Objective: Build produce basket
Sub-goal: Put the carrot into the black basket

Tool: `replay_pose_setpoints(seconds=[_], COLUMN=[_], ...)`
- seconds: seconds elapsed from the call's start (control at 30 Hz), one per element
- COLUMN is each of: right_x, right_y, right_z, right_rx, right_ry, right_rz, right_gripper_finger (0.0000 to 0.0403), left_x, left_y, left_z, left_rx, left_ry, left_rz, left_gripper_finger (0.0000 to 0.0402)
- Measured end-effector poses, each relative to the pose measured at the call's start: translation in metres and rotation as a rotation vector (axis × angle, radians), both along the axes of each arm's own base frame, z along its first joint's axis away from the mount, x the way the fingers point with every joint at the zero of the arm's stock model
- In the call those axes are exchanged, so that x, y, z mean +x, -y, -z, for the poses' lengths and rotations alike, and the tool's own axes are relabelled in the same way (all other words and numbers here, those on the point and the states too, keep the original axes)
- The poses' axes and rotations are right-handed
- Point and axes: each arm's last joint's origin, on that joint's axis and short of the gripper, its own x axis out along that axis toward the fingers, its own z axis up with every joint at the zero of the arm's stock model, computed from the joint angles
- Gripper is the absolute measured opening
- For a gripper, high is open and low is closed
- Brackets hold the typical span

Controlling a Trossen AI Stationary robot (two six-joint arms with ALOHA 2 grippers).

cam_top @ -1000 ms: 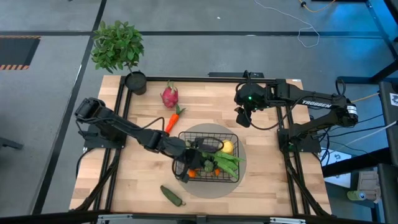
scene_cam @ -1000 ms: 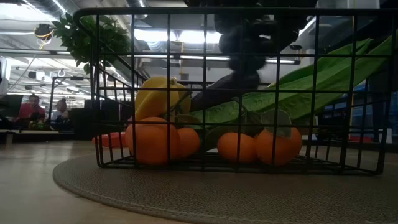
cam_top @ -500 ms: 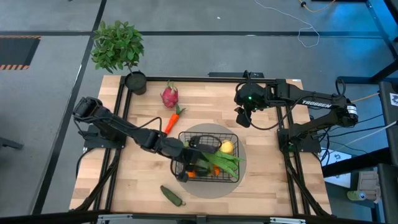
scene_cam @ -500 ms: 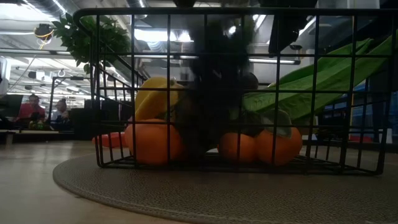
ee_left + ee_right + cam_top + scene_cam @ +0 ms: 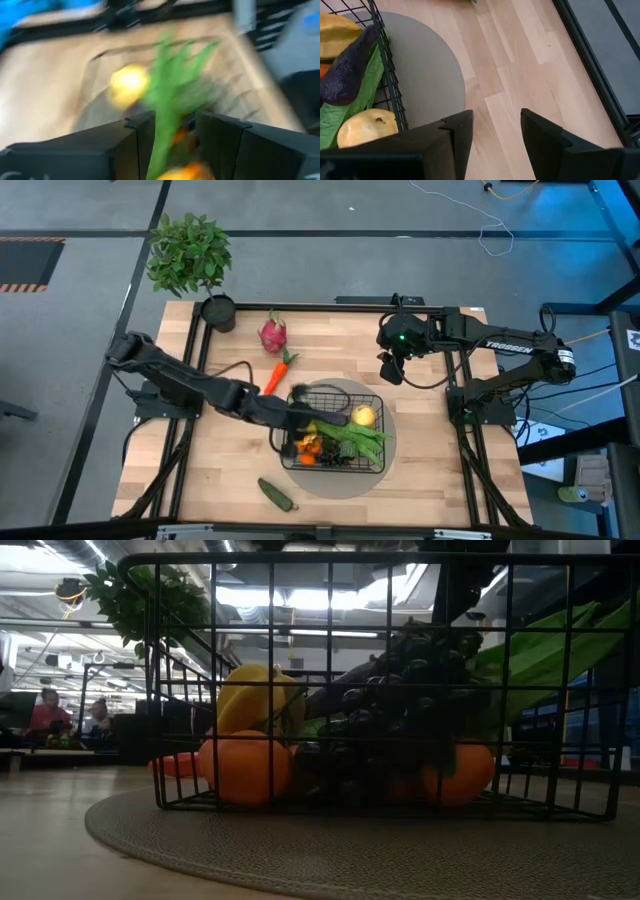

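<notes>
The black wire basket (image 5: 334, 392) stands on a round grey mat (image 5: 392, 468) at the table's middle. It holds a lemon (image 5: 365, 416), green beans (image 5: 364, 440), tangerines (image 5: 308, 447), a yellow pepper (image 5: 250, 695), an eggplant (image 5: 349, 70) and dark grapes (image 5: 410, 690), which lie on the tangerines. My left gripper (image 5: 297, 411) hovers open over the basket's left rim, and its wrist view (image 5: 175, 120) is blurred. My right gripper (image 5: 390, 370) waits open above the table, far right of the basket. A carrot (image 5: 279, 370), a dragon fruit (image 5: 272, 334) and a cucumber (image 5: 277, 494) lie on the table.
A potted plant (image 5: 190, 255) stands at the far left corner. Bare wood lies left of the basket and right of the mat (image 5: 520, 75). People sit in the room beyond the table (image 5: 45, 715).
My left gripper has let go of the dark grapes, which have fallen into the basket and now lie on the tangerines at its near side. The gripper has drawn back toward the table's left edge and tipped up.
</notes>
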Motion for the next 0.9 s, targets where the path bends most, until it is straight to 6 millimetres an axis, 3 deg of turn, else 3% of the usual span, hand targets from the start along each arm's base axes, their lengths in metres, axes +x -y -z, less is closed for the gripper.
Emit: replay_pose_setpoints(seconds=[0.13, 0.2, 0.27, 0.43, 0.9], right_x=[0.000, 0.000, 0.000, 0.000, 0.000], right_y=[0.000, 0.000, 0.000, 0.000, 0.000], right_z=[0.000, 0.000, 0.000, 0.000, 0.000], right_rx=[0.000, 0.000, 0.000, -0.001, -0.020], right_ry=[0.000, 0.000, 0.000, 0.001, -0.007], right_rz=[0.000, 0.000, 0.000, 0.001, -0.028], right_gripper_finger=[0.0155, 0.0155, 0.0155, 0.0155, 0.0155], left_x=[-0.029, -0.046, -0.062, -0.089, -0.062], left_y=[-0.018, -0.034, -0.053, -0.094, -0.139], left_z=[-0.015, -0.021, -0.021, -0.010, 0.061], left_rx=[0.055, -0.044, -0.168, -0.221, -0.366], left_ry=[-0.065, -0.111, -0.181, -0.383, -0.643], left_rz=[-0.228, -0.375, -0.542, -0.849, -0.904], left_gripper_finger=[0.0131, 0.0131, 0.0131, 0.0131, 0.0178])
